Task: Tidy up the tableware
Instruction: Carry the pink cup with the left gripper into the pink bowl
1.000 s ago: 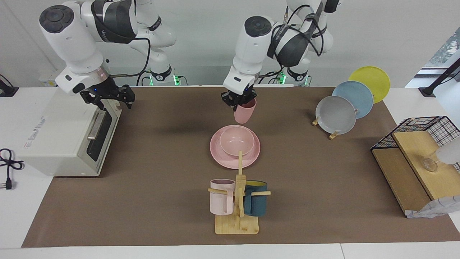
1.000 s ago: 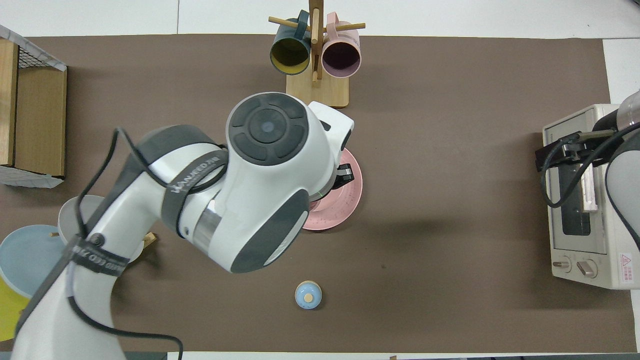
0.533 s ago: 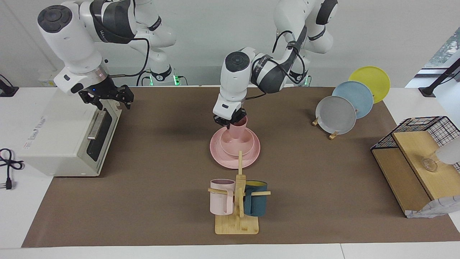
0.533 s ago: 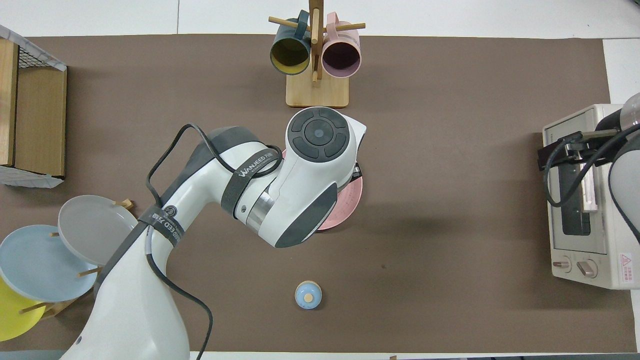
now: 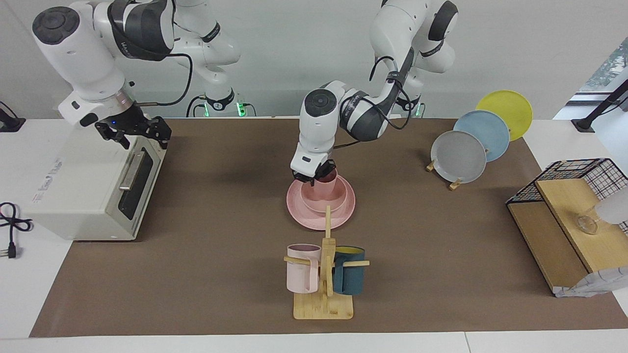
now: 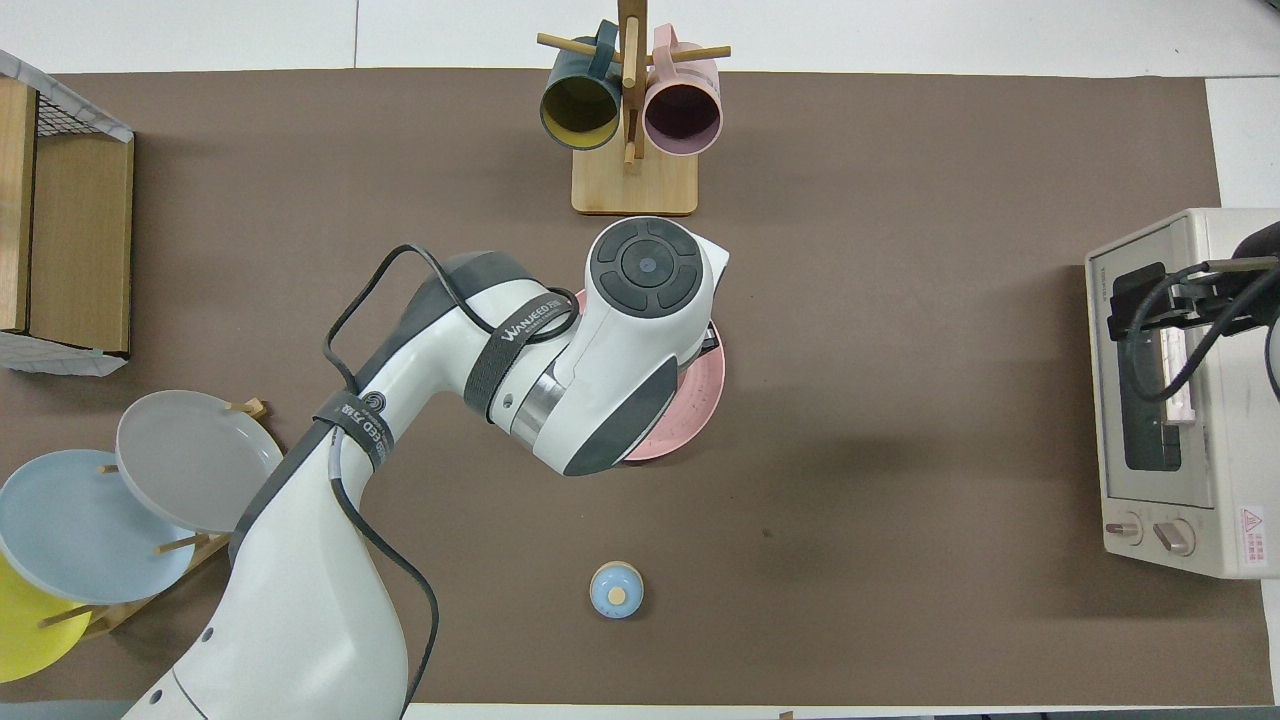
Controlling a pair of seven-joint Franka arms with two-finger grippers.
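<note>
A brown mat (image 5: 196, 220) covers the white table (image 5: 29, 274) before a grey wall. The left gripper (image 5: 312, 177), clamped on the cup (image 5: 326, 187), hides the bowl (image 5: 333, 202) from overhead; the right gripper (image 5: 132, 131) gapes.

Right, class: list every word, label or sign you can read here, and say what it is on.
"WANJEED" on the strap around the left arm.
Red warning triangle on the toaster oven; its print is too small to read.
Grey lettering on top of the oven: too blurred to read.
</note>
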